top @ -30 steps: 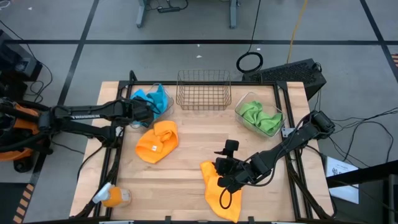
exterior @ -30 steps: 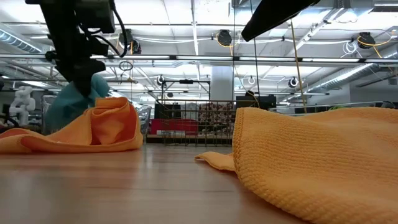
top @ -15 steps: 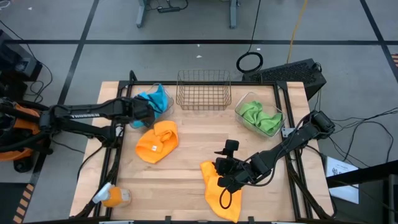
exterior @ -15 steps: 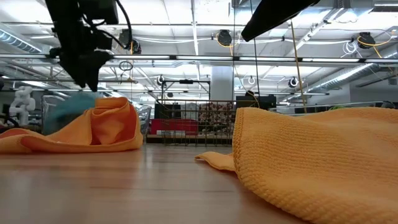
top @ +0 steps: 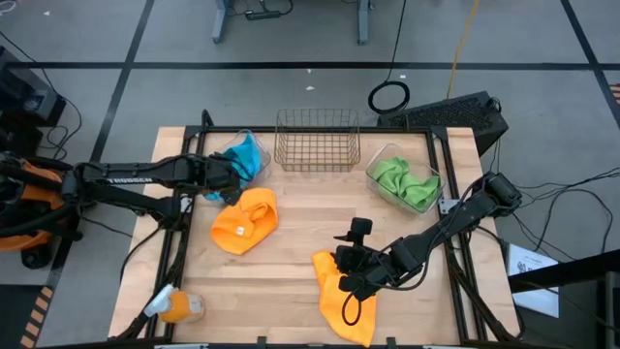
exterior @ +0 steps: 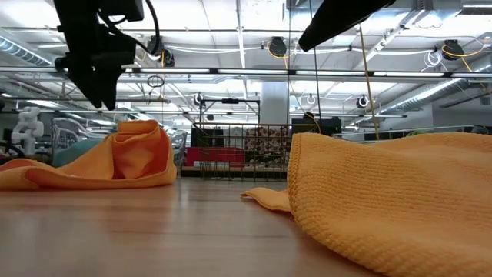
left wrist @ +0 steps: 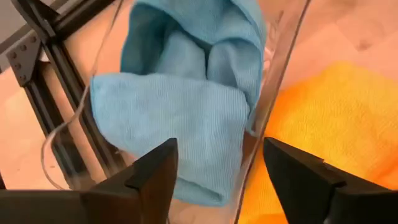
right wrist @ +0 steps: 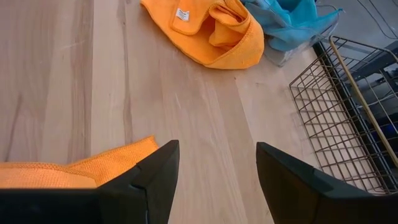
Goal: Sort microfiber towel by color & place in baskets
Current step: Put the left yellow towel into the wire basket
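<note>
Left gripper (left wrist: 214, 180): jaws apart, nothing between them; in the high view it sits at left centre, over the near rim of the left clear bin (top: 254, 173).
Right gripper (right wrist: 211, 180): jaws apart, empty; in the high view it rests at lower centre, above the lower orange towel (top: 347, 296).
Blue towel (left wrist: 186, 106): lies folded and bunched inside the left clear bin, at upper left of the high view.
Risk, blue towel: one fold rides up the bin wall; a fingertip dragging out could catch it and pull it over the rim.
Green towel (top: 405, 182): crumpled in the right clear bin (top: 432, 199), upper right.
Orange towels: two on the table, neither binned; the upper orange towel (top: 244, 219) sits just beside the left bin.
Wire basket (top: 318, 139): top centre, holds no towel.
Risk, sorting: the upper orange towel lies close to the blue bin, so a short carry could put it in the wrong container.
Risk, grasp: a loose pinch on one layer may let the cloth unfold and trail.
</note>
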You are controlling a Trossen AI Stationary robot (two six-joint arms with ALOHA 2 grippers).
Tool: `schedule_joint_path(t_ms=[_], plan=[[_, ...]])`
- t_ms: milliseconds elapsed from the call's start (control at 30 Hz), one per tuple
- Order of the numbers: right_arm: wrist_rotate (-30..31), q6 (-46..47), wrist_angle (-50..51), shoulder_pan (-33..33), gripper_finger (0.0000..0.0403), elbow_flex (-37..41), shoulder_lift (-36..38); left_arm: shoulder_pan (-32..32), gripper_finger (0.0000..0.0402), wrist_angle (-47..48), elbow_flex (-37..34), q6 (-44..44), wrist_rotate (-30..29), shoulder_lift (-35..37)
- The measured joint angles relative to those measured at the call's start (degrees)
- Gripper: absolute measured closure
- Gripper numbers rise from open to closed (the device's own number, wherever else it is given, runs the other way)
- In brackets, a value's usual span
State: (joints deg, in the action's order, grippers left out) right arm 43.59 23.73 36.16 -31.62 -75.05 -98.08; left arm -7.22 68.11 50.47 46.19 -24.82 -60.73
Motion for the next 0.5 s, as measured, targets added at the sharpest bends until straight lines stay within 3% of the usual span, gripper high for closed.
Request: schedule_joint_path(t_ms=[167,500], plan=[[0.0,-0.2,0.0,0.0,0.0200,0.0,0.0,4.8,0.0212,-1.9,-0.4,2.0,0.2,0.0],[-0.1,0.1,0.0,0.0,0.0200,0.0,0.0,19.8,0.0289,-18.0,-0.4,-1.7,-0.6,-3.5]])
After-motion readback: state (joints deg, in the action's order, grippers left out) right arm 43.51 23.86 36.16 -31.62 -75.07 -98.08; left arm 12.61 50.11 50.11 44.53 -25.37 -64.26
